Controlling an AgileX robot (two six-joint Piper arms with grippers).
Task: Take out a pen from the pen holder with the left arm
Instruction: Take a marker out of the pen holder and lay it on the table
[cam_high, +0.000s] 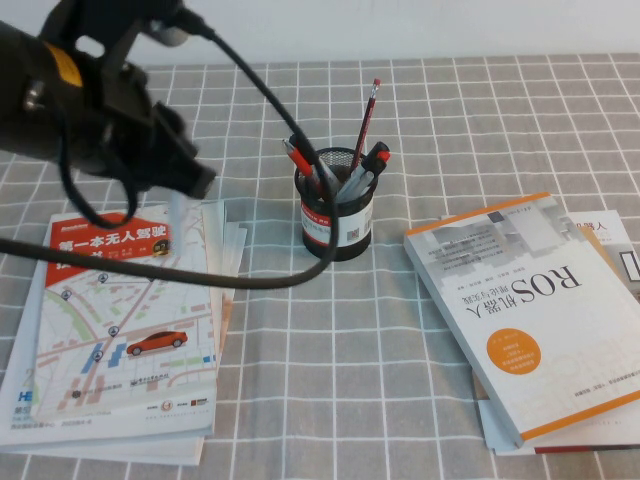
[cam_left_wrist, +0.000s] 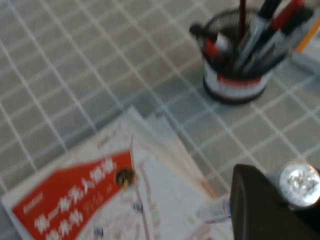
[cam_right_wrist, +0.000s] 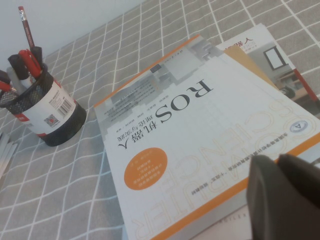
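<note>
Gripper status: the left gripper (cam_high: 195, 178) is clenched on a pale-barrelled pen (cam_left_wrist: 215, 209). It is clear of the pen holder (cam_high: 335, 215) and raised over the far edge of the magazine stack (cam_high: 120, 330) on the robot's left. The pen holder, a black mesh cup with a red-and-white label, stands upright near the middle of the counter (cam_high: 330, 400), well apart from the left gripper. Several other pens and a red pencil (cam_high: 369, 120) stand in it, leaning outward. A white-and-orange ROS book (cam_high: 530, 300) lies flat on the robot's right, atop other books. The right gripper (cam_right_wrist: 278, 167), jaws closed together and holding nothing, hovers short of that book's near edge.
</note>
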